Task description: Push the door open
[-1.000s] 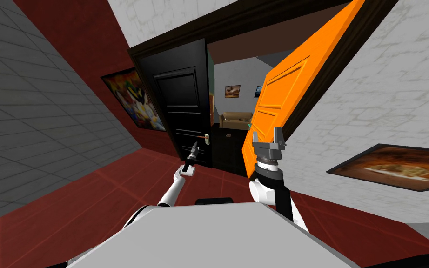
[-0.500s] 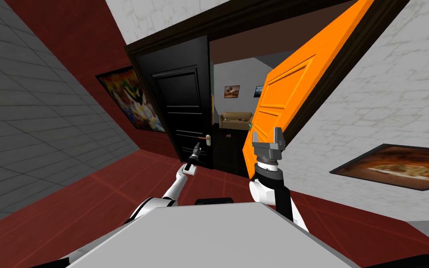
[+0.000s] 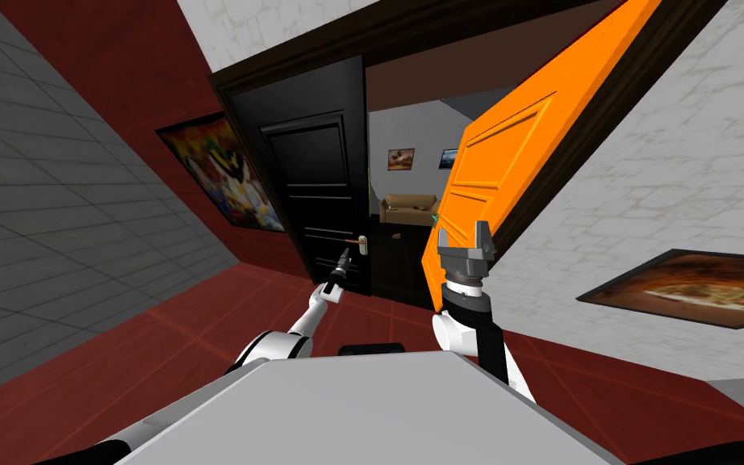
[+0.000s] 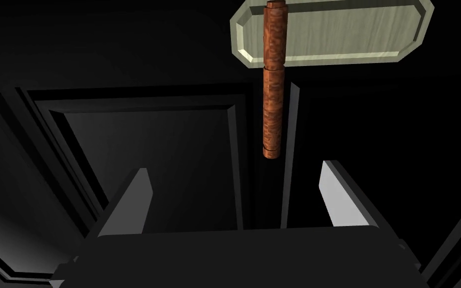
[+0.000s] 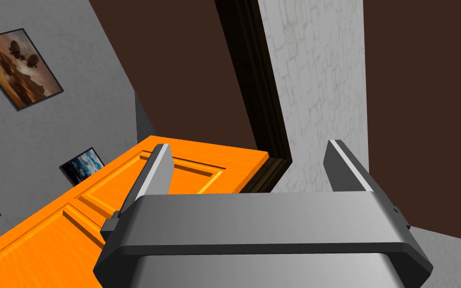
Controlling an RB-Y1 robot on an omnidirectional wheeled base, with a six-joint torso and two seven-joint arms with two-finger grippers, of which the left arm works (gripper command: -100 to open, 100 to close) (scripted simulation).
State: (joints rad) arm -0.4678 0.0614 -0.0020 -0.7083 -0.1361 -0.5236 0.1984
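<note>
Left gripper (image 4: 234,170), spread open, faces the black door (image 3: 314,178) near its brown handle (image 4: 273,100); the handle's pale plate (image 4: 334,35) is cut off. Right gripper (image 5: 248,146), also spread, stands by the open orange door (image 3: 507,161).

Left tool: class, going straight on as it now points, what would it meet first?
The left tool would probably meet the black door, close beside the brown handle; the handle's tip may touch first, depth being unclear.
</note>
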